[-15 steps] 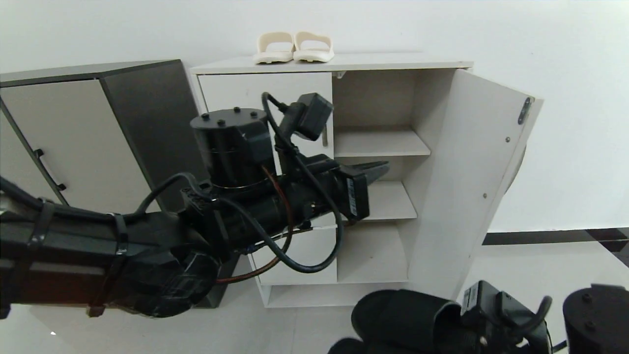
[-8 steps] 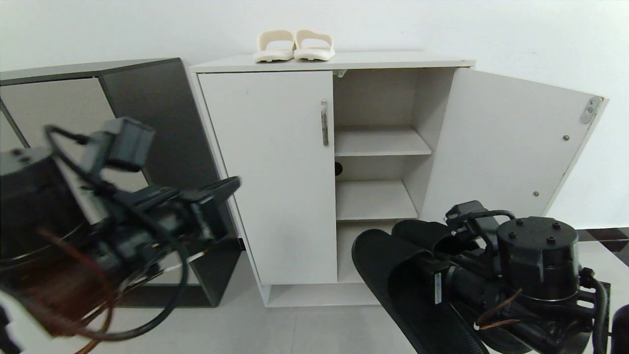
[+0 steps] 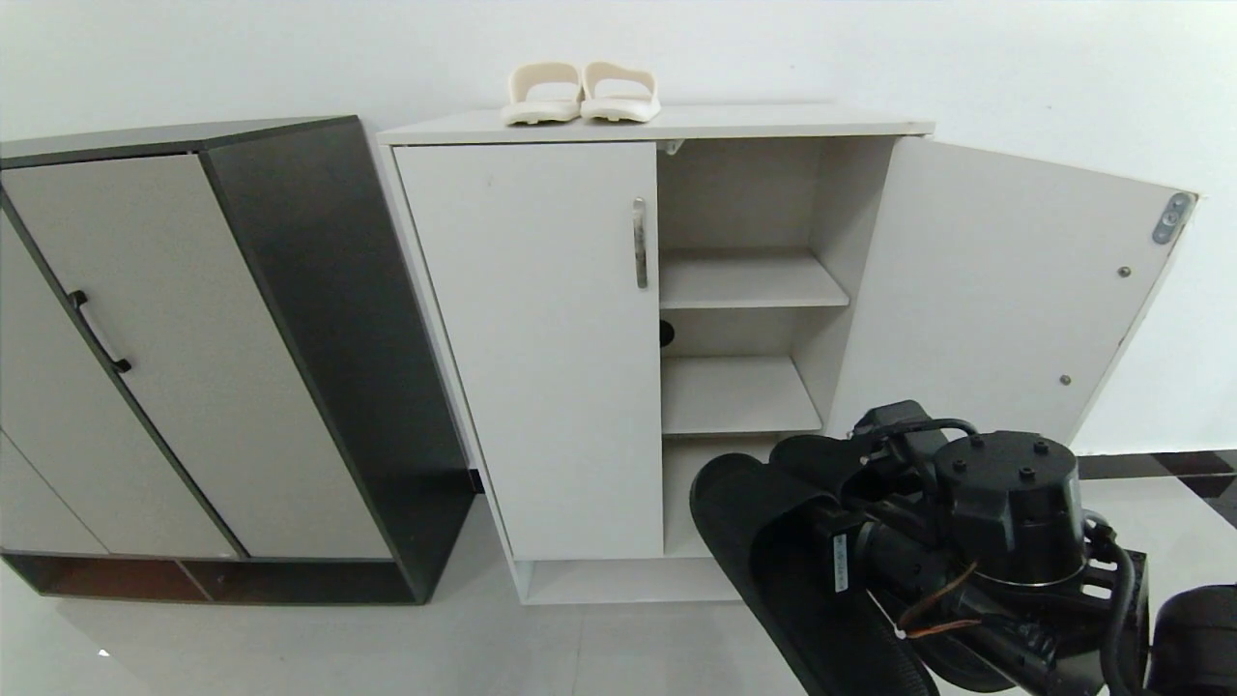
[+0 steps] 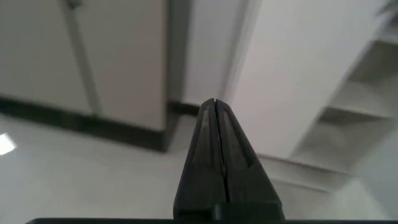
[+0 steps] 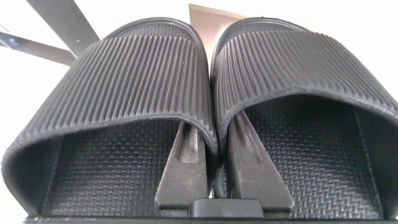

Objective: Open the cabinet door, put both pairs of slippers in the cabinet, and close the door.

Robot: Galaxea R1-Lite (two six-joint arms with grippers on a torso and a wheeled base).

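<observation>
At the white cabinet [image 3: 773,122], head view: right door [image 3: 995,290] stands wide open, left door [image 3: 532,387] is closed, with a metal handle [image 3: 639,243] upright at its inner edge. Two shelves [image 3: 744,282] divide the open half into three compartments. Cream slippers [image 3: 580,94] sit side by side on the cabinet top, over the closed door and close to the wall [image 3: 1063,58].

Black slippers [image 3: 763,522] hang off the floor [image 3: 290,648], just in front of the open half, level with the lowest compartment and outside it. The head view shows the pair only from the outside; the grip itself is hidden.

Right wrist view supplies the grip. The right gripper [image 5: 214,140] has one finger inside each slipper, and the two adjoining strap walls are pinched between the fingers [image 5: 186,168]. The ribbed straps arch over both fingers. The gripper is clamped on the black slippers.

Left wrist view: the left gripper [image 4: 214,107] has its fingers pressed flat together along a thin seam, with nothing between them. It hangs above the floor. Beyond it are the base of a dark cabinet [image 4: 112,56] and the front of the white cabinet.

Head view places that dark cabinet just left of the white one, door closed.
</observation>
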